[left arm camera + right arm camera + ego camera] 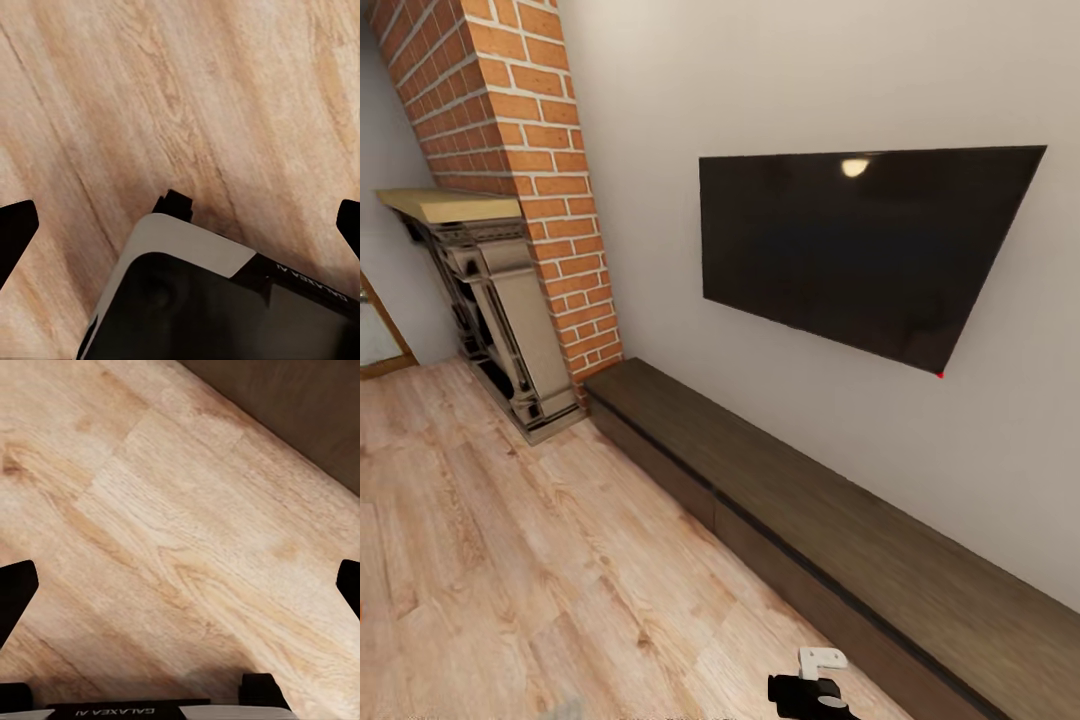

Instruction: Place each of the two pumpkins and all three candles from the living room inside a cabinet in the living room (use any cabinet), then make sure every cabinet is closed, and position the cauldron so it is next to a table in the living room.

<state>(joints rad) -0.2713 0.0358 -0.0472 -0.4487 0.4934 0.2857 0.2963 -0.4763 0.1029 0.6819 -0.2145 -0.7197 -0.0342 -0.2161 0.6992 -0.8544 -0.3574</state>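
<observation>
Left gripper (180, 225): fingers spread wide, holding nothing, above the wood floor (187, 97). Right gripper (180, 585): fingers likewise spread wide and empty, over floor beside a dark cabinet edge. The cabinet (840, 530) is long, low and dark brown with a flat top and plain shut fronts, running along the right wall from near right to the far brick fireplace (510, 260), below a wall-mounted television (860, 250).
</observation>
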